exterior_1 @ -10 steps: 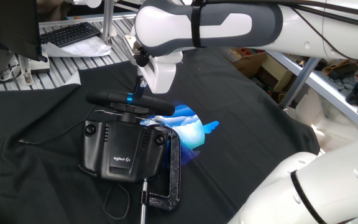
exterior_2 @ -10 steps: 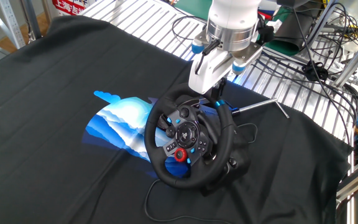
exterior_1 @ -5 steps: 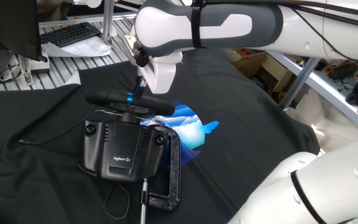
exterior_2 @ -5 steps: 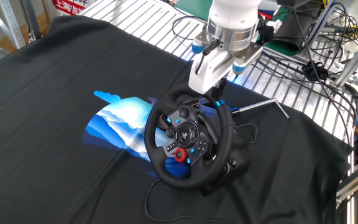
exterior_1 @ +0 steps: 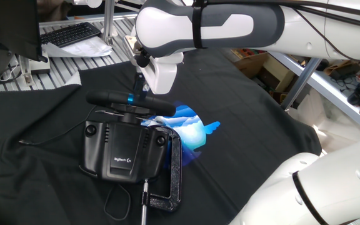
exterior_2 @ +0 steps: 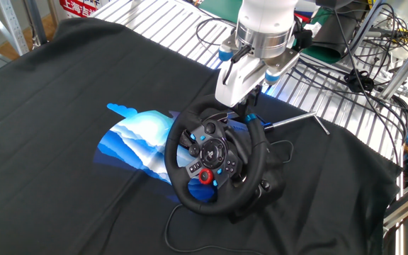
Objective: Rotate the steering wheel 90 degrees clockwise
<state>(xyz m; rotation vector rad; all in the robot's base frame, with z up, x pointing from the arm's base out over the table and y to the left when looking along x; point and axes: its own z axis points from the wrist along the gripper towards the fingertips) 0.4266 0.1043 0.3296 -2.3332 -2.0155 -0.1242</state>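
The steering wheel [exterior_1: 105, 98] shows edge-on as a black bar above the boxy Logitech base [exterior_1: 125, 151]. In the other fixed view its round rim [exterior_2: 259, 150] faces the camera, with buttons and a red knob on the hub. A light-blue stripe [exterior_2: 248, 117] marks the rim's top. My gripper [exterior_1: 140, 92] hangs from the white arm straight down onto the rim at that stripe. It also shows in the other fixed view [exterior_2: 252, 106]. Its dark fingers are shut at the rim, not around it.
A metal C-clamp [exterior_1: 170, 181] sits by the base on the near right. A blue-and-white print [exterior_2: 137, 138] lies on the black cloth beside the wheel. A cable [exterior_1: 114, 203] loops in front. A metal rod [exterior_2: 307, 119] lies behind. A keyboard [exterior_1: 74, 32] sits far left.
The arm and wheel hold their place. The dark fingers at the rim's top seem to have shifted very slightly.
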